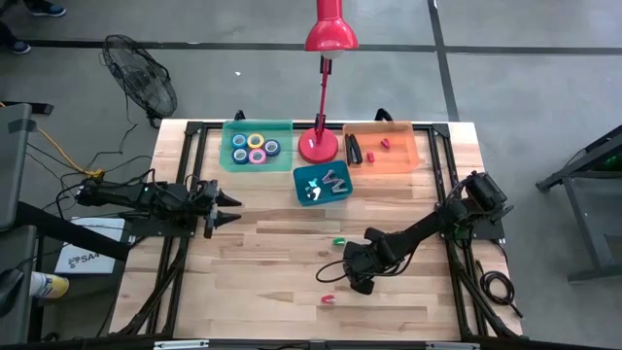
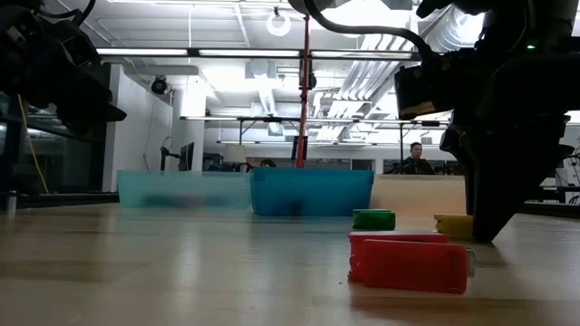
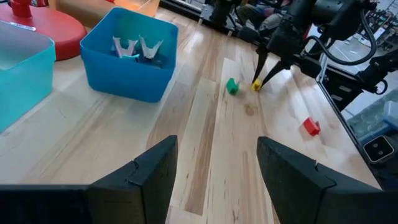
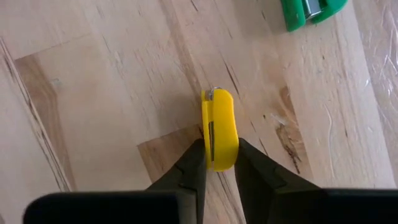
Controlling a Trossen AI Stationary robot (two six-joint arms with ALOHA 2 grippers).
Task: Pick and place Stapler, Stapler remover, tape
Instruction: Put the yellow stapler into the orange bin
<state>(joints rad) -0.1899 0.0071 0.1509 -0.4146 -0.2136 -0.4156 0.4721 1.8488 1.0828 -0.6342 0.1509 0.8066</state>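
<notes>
Overhead and wrist views, sorting in progress. My right claw (image 4: pixel 214 167) is down on the pale wooden plank counter (image 1: pixel 262 262), near its middle, with its two dark fingers pressed against both flanks of a small yellow plastic stapler (image 4: pixel 219 129) that lies on the boards; I judge the grip just made and the piece not yet lifted. My left claw (image 3: pixel 214 171) waits at the left side of the counter, fingers parted and holding nothing.

Sorted so far, as I read it: the ring-shaped rolls of coloured tape (image 1: pixel 256 148) lie together in the translucent teal tray (image 1: pixel 231 128) at the back left; several pale metal staple removers (image 1: pixel 326 184) sit in the deep blue plastic bin (image 1: pixel 303 197) in front of the red desk lamp's round base (image 1: pixel 318 146); a few small staplers, dark and red (image 1: pixel 369 149), rest in the orange tray (image 1: pixel 408 160) at the back right.

Still loose on the counter: the yellow stapler in the grip, a small green plastic stapler (image 1: pixel 339 241) just beside it, and a small red plastic stapler (image 1: pixel 328 298) nearer the front edge. I would judge the sorting mostly done, with these three left, presumably for the orange tray.
</notes>
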